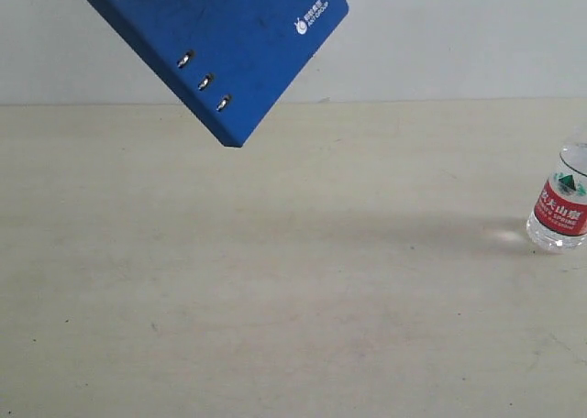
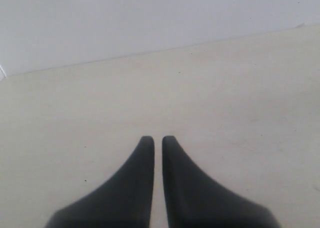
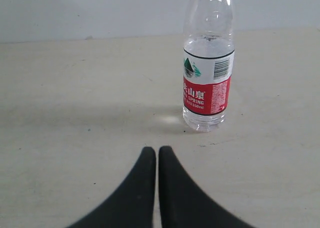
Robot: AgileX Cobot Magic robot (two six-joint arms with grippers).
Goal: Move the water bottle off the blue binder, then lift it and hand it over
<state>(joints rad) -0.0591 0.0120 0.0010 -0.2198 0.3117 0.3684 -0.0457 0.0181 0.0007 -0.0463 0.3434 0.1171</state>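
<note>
Both sets of jaws are pressed together on nothing: right gripper [image 3: 157,150] and left gripper [image 2: 157,138] sit low over the table [image 1: 275,308]. Near my right tips the water bottle [image 3: 206,90] stands upright, well apart from the blue binder [image 1: 229,33], which hangs tilted in the air, its holder out of frame. I judge the bottle light, slick and easily dented, so grip the labelled waist; the binder looks stiff, so pinch an edge.

Your views were bright, evenly lit and fairly sharp.
The clear plastic red-labelled water bottle [image 1: 561,203] threw a faint long shadow and a bright glint on the pale beige tabletop [image 1: 275,326].
</note>
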